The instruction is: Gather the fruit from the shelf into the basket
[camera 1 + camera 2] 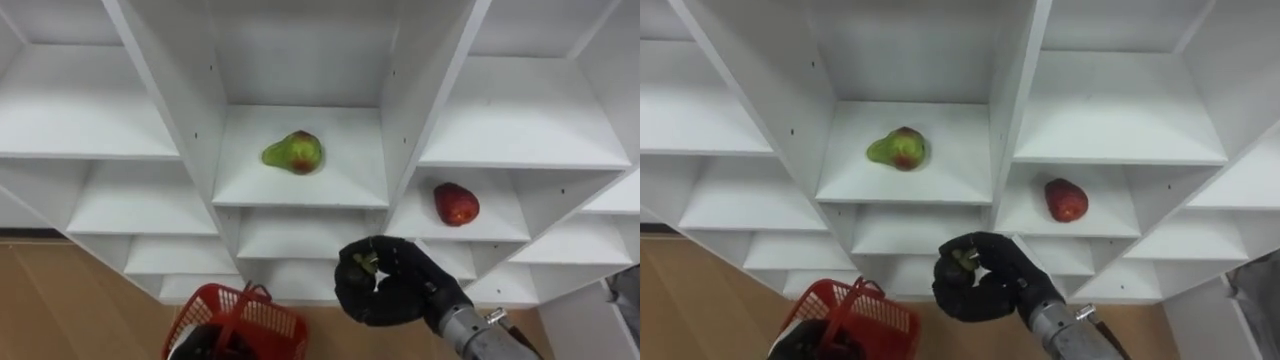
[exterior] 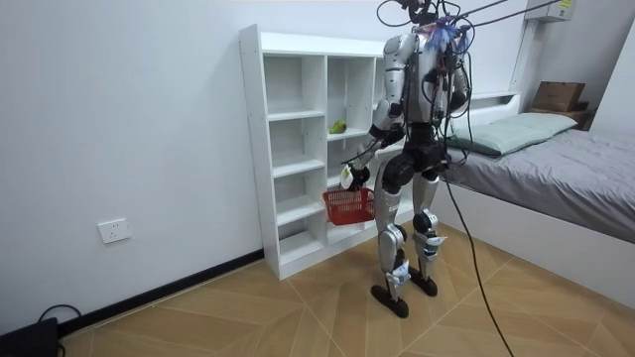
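Observation:
A green-and-red pear lies on the middle shelf of the white closet. A red fruit lies in the compartment to its right, one level lower. Below them my right hand hangs in front of the shelves, curled round a small dark fruit with a green top. A red basket hangs at the lower left, to the left of and below that hand. My left hand shows as a dark shape at the basket's near edge. In the room view I stand upright facing the closet, basket at hip height.
The closet's other compartments hold nothing. A wooden floor lies below. A bed stands close at the room view's right, with a dark bag on the floor at the far left.

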`<state>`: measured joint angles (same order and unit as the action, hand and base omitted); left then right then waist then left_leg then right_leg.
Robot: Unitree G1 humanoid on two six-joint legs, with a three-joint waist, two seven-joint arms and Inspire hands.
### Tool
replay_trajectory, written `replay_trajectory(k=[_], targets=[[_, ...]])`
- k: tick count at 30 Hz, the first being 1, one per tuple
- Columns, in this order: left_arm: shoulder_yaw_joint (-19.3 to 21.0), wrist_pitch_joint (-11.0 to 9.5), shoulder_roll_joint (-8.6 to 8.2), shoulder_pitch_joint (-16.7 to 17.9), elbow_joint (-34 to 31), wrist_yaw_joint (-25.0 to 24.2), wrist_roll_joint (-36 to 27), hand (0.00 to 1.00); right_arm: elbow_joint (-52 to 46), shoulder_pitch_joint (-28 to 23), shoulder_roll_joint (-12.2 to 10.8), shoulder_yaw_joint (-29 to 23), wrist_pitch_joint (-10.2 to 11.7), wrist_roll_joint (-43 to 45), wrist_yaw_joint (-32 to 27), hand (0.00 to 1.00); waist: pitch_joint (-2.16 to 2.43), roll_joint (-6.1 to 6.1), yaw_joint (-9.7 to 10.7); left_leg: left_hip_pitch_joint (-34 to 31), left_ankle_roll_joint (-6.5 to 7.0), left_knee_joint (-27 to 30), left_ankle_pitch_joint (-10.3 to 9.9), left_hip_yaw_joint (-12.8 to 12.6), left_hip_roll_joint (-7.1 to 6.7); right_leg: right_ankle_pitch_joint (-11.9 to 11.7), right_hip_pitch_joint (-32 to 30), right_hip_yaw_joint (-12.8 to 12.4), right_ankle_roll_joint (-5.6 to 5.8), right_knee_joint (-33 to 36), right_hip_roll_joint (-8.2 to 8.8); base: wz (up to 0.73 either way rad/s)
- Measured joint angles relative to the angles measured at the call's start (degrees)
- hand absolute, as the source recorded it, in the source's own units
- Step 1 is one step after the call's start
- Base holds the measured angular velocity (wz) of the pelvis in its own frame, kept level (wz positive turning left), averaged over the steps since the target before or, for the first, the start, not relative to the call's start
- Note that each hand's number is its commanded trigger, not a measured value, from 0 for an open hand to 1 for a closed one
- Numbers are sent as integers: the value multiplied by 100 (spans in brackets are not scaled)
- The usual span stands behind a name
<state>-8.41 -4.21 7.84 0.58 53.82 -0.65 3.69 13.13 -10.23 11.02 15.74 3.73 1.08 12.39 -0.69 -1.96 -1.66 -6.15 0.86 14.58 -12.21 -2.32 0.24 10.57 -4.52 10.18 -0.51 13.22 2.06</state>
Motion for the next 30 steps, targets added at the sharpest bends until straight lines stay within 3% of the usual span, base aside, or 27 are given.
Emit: replay_trajectory(k=[2, 14, 24, 30], targets=[[-120, -33, -32, -59, -38, -8, -132, 100, 64, 81, -22, 39, 14, 206, -71, 100, -18, 55, 7, -121, 12, 29, 12, 24, -7, 0, -123, 47, 0, 50, 19, 7], [-395, -250, -64, -257, 186, -228, -307, 100, 1748, 817, -3, 341, 295, 884, -529, 100, -20, 67, -23, -377, 34, 79, 57, 5, -2, 0, -424, 60, 0, 169, 65, 0], [-837, -335, -9, -269, -16, -443, -292, 100, 1814, 1056, -29, 791, 341, 1051, -804, 100, -19, 85, -44, -489, 41, 126, 78, 9, -7, 0, -559, 102, 0, 277, 92, 0], [-1159, -344, -8, -278, -155, -653, -293, 100, 2072, 1181, -36, 1033, 397, 1049, -804, 100, -25, 166, -33, -538, 42, 172, 77, 59, -11, 0, -559, 134, 0, 276, 92, 3]])
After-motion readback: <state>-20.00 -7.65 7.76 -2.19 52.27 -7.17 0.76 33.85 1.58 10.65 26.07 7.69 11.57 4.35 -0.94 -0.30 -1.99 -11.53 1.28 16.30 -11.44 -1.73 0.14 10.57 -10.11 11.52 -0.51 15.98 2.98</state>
